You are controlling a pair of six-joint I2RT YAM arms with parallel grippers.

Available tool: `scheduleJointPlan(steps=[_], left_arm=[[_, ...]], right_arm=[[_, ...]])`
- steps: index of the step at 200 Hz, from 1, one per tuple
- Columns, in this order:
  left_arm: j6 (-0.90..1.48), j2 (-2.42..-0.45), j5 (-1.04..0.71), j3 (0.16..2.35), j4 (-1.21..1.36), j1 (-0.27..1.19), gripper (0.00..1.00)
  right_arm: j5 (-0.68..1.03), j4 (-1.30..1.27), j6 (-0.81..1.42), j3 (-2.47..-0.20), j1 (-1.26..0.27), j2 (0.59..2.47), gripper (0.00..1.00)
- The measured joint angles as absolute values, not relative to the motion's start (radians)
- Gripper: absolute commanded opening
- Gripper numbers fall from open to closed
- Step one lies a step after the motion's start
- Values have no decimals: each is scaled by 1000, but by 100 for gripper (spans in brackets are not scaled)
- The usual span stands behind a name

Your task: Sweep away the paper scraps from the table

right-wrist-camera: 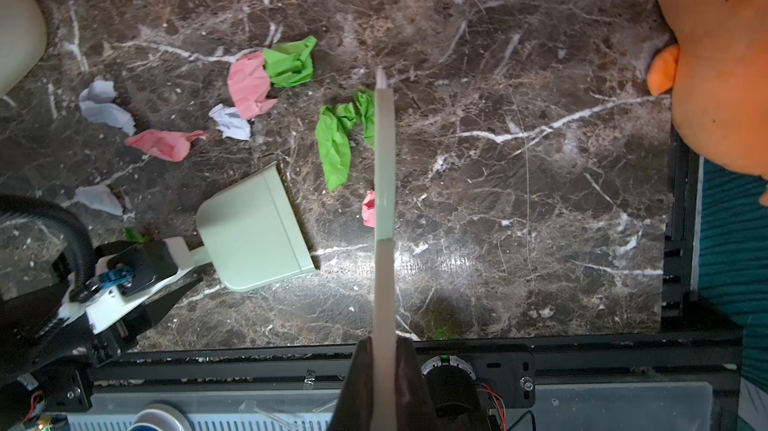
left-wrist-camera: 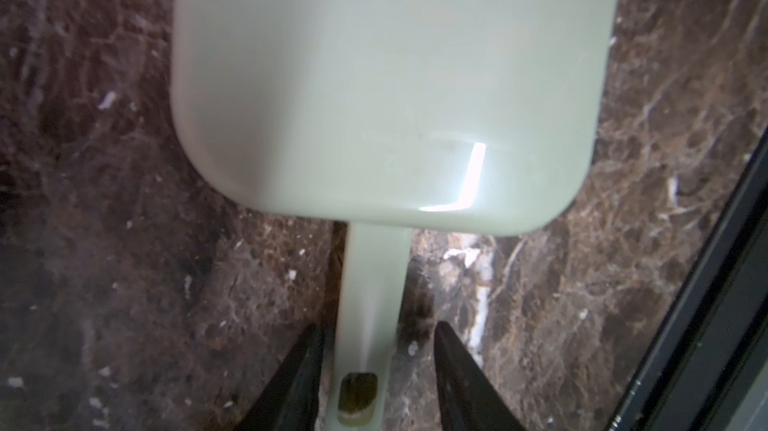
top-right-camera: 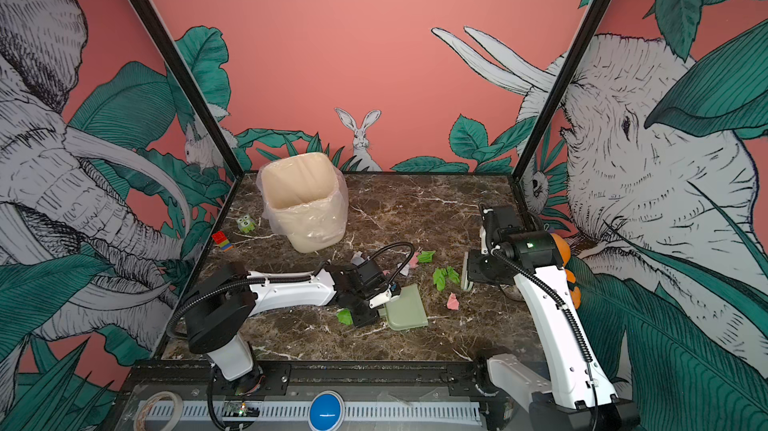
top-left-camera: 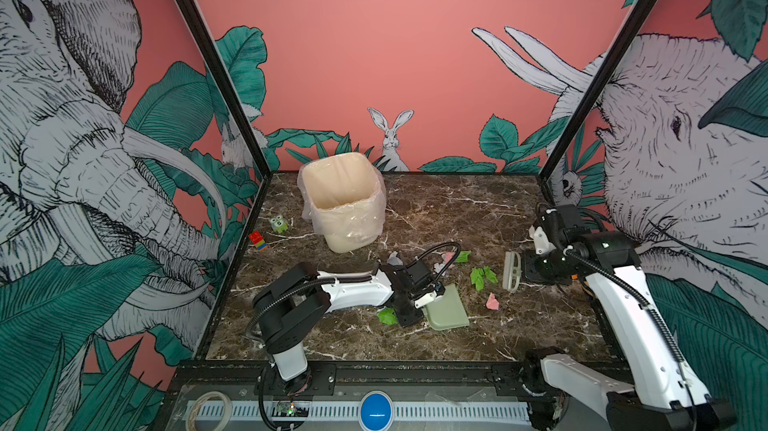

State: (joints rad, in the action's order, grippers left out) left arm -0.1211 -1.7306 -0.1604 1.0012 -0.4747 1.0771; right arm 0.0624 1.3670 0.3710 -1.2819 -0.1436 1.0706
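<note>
Left fingers (left-wrist-camera: pixel 291 387) straddle the pale green plastic dustpan (left-wrist-camera: pixel 374 76) at its handle, unclamped, right fingers (right-wrist-camera: pixel 359 383) pinch the pale flat brush (right-wrist-camera: pixel 384 159); I'd centre and close before sweeping crumpled coloured paper scraps (right-wrist-camera: pixel 332 146) lying between on the dark marble table (right-wrist-camera: pixel 519 221).

left gripper (left-wrist-camera: pixel 378 327) low, jaws slightly parted — right gripper (right-wrist-camera: pixel 384 341) (farther back) clamped tight

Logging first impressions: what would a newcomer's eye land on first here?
Bright green, pink and white paper scraps litter the middle of the dark marble table. A green dustpan lies among them, its handle between the open jaws of the left claw. A cream bin stands back left.
</note>
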Motion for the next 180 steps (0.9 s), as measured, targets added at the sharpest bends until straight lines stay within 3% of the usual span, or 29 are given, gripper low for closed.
scheduleJointPlan(steps=[91,180], left_arm=[[-111,-1739,-157,1008,-476,1077,17],[-80,-1694,-159,1030,-541,1077,10]], right_arm=[[86,1314,373,-1264,-107,1079,0],[182,1065,352,-1104,179,1087,0]])
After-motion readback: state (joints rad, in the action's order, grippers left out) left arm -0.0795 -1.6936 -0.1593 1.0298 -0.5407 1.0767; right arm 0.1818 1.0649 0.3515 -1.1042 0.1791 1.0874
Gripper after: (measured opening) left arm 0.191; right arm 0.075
